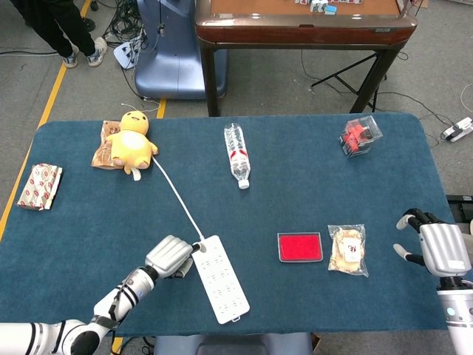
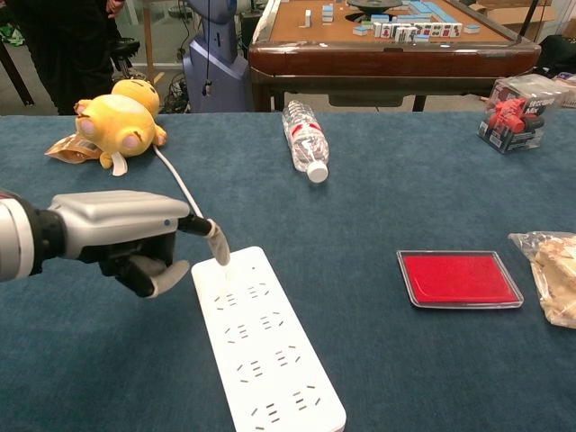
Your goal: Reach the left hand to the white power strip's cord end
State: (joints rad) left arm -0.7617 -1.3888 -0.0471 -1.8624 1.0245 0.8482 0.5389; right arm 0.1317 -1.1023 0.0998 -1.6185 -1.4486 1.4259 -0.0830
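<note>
The felt-like blue table (image 1: pixel 310 185) carried the long, smooth white power strip (image 1: pixel 219 278) near its front edge. The left hand (image 2: pixel 126 236), silver-shelled, held nothing, one finger extended onto the cord end. The right hand (image 1: pixel 434 248) hovered off the right edge, fingers loosely apart.

**Two cameras, one blue surface**

The head view looks steeply down from high above the near edge, taking in the whole blue surface (image 1: pixel 310 159) edge to edge, plus grey floor and a wooden table beyond. The chest view sits low and close, facing forward across the cloth, angled down. Both share the white power strip (image 1: pixel 219 278) (image 2: pixel 265 345), its cord, the yellow plush toy (image 1: pixel 130 140) (image 2: pixel 117 124), the water bottle (image 1: pixel 236 154) (image 2: pixel 305 139) and the red tray (image 1: pixel 300 247) (image 2: pixel 458 278). The left robot hand (image 1: pixel 171 256) (image 2: pixel 121 238) shows in both; the right robot hand (image 1: pixel 436 248) appears only from above.
</note>
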